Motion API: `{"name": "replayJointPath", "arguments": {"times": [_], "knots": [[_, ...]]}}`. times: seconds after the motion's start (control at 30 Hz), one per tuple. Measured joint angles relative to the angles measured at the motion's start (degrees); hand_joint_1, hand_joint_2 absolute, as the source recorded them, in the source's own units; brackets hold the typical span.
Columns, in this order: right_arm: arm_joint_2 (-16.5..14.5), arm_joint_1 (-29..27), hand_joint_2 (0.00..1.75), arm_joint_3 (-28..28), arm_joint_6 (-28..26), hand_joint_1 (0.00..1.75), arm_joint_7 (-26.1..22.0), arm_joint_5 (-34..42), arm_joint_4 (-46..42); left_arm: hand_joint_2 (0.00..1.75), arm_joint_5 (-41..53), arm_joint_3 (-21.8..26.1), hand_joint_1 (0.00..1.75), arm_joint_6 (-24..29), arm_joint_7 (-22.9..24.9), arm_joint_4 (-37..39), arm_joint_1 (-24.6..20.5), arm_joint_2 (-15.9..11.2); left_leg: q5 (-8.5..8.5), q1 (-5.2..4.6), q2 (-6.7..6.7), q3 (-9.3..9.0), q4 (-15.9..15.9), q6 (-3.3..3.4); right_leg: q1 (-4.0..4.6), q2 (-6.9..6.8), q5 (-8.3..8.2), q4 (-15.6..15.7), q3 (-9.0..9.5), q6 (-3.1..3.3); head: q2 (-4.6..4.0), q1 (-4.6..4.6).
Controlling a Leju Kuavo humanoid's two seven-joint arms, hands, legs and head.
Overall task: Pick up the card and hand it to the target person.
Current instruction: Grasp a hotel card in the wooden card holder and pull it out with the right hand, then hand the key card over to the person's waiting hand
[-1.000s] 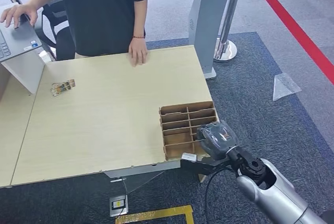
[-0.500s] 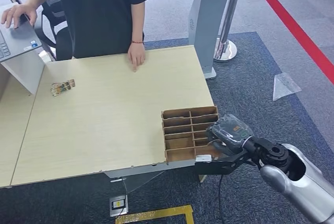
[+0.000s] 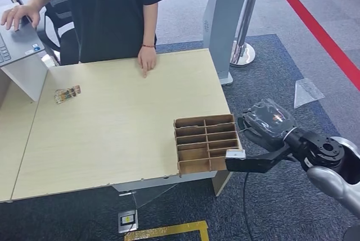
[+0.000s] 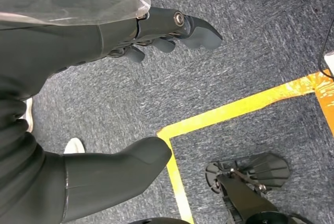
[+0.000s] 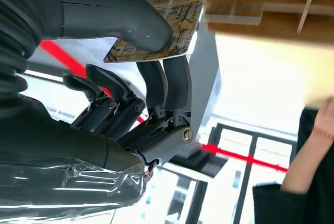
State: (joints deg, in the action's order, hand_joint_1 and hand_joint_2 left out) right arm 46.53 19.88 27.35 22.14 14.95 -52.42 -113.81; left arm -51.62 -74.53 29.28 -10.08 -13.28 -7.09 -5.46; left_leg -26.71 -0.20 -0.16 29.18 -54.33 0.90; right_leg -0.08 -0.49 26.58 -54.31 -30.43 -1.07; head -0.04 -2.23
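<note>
Right hand [image 3: 255, 145] outward, flat printed card [image 5: 165, 28] pinched.

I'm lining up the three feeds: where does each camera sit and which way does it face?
Head view: high on the body, looking forward and down at the table and organizer; right hand holds the card.
Left wrist view: behind the left hand, facing carpet and yellow tape.
Right wrist view: behind the right hand, facing the organizer.
The head and right wrist views share the card, organizer and person.

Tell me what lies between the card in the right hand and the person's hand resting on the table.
The card, pinched in the right hand, has the cardboard organizer just ahead; beyond it only bare table leads to the person's hand.
</note>
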Motion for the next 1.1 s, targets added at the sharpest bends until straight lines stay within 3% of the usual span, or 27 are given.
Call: {"name": "replayJointPath", "arguments": {"times": [0.27, 0.47, 0.73, 0.97, 1.1], "knots": [[0.4, 5.3, 1.75, 0.5, -9.2, 1.75, 2.6, 0.3, 0.0, 1.75, -0.5, 0.0, 0.00, 0.0, 0.1, 0.0, 0.0, 0.0, 0.00, 0.01, -0.02, 0.02, 0.0, 0.00, 0.01, -0.03, 0.00, 0.0, 0.01, 0.00, 0.00, 0.00], [-1.3, 6.4, 1.75, 1.7, -18.1, 1.75, 3.2, -5.4, 2.8, 1.75, -0.3, 0.0, 0.00, 0.0, 0.9, 0.0, -0.1, 0.2, 0.00, 0.01, -0.03, 0.08, 0.0, 0.00, 0.01, -0.03, 0.00, 0.0, 0.00, 0.00, 0.00, 0.00], [-9.8, 9.0, 1.75, 4.0, -29.5, 1.75, 5.0, -16.3, 12.9, 1.75, 1.9, 0.0, 0.00, -0.1, 2.1, 0.0, -0.2, 0.7, 0.01, 0.04, -0.06, 0.10, 0.0, 0.00, 0.02, -0.08, 0.00, 0.0, 0.00, 0.00, 0.00, -0.01], [-18.9, 13.6, 1.75, 5.6, -35.0, 1.75, 5.8, -24.4, 24.6, 1.75, 3.1, -0.1, 0.00, 0.0, 2.8, 0.0, -0.8, 1.1, 0.02, 0.04, -0.06, 0.10, 0.0, 0.00, 0.02, -0.07, 0.00, -0.1, -0.01, 0.01, 0.00, -0.01], [-20.6, 14.7, 1.75, 5.9, -35.6, 1.75, 5.8, -25.6, 27.1, 1.75, 3.2, -0.2, 0.00, 0.0, 3.0, 0.0, -0.9, 1.2, 0.02, 0.04, -0.05, 0.08, 0.0, -0.01, 0.02, -0.05, 0.00, -0.1, -0.02, 0.01, 0.00, 0.00]]}}
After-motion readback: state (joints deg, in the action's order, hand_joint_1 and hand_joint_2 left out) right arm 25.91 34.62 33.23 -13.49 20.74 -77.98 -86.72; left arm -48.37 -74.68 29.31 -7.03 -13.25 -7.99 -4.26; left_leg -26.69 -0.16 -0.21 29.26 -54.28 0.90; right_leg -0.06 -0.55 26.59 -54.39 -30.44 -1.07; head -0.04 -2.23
